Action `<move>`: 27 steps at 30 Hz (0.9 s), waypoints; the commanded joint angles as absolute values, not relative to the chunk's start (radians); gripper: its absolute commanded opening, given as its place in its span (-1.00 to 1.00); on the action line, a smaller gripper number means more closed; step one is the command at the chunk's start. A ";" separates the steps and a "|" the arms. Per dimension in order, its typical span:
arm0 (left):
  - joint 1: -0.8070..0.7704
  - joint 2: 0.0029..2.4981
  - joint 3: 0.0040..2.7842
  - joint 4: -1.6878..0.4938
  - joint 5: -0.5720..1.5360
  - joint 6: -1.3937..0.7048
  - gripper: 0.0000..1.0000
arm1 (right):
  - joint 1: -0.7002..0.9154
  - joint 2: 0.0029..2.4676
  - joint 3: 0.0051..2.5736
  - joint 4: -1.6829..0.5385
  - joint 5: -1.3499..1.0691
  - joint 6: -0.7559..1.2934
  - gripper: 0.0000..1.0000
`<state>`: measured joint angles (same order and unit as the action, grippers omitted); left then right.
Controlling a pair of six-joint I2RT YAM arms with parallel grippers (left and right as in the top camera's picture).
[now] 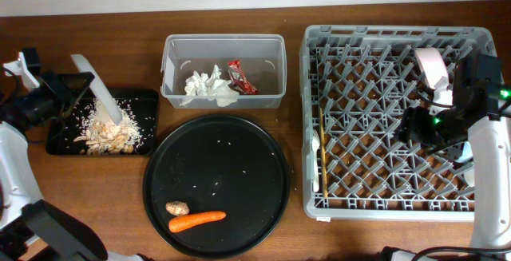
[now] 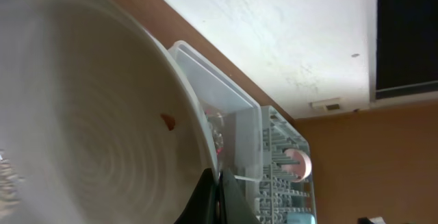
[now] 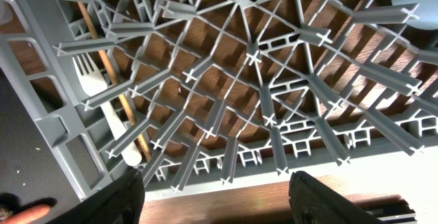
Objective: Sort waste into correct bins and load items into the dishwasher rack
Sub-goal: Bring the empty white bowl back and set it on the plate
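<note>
Overhead, at the left edge, your left gripper [image 1: 73, 88] clamps the rim of the white round plate [image 1: 102, 95], tilted over the shallow black rectangular tray [image 1: 60, 143]. The plate is likely stiff, slick and breakable, so grip the rim firmly. Your right gripper [image 3: 219, 198] hangs spread and empty above the grey plastic peg rack [image 1: 383, 33].

The overhead view is bright and even, with small soft shadows on the bench [image 1: 128, 197]. The round black tray [image 1: 231, 157] shines a little. In the left wrist view the white plate [image 2: 75, 101] is very close and blurry. The rack [image 3: 267, 107] looks sharp in the right wrist view
</note>
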<state>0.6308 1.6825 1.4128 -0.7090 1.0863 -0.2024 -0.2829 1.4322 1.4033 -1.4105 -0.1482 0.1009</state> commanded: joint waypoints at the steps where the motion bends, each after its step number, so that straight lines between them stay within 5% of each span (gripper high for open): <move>1: 0.633 1.702 1.406 -0.685 1.126 -0.188 -0.99 | -0.288 1.428 1.403 -1.417 -0.138 0.093 0.43; 14: 0.599 1.678 1.406 -0.701 1.189 -0.162 -0.99 | -0.288 1.428 1.403 -1.425 -0.120 0.092 0.43; 19: 0.319 1.452 1.406 -0.999 0.880 -0.001 -0.99 | -0.288 1.428 1.403 -1.425 -0.120 0.092 0.43; 23: -0.086 1.379 1.396 -1.230 0.525 0.001 -0.99 | -0.288 1.428 1.403 -1.425 -0.120 0.093 0.43; 27: -0.442 1.382 1.180 -1.068 0.294 -0.172 -0.99 | -0.288 1.428 1.403 -1.429 -0.120 0.093 0.43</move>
<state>-0.3012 1.3766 1.3025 -1.1439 0.4500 -0.0677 -0.2829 1.4322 1.4033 -1.4242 -0.1287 0.1009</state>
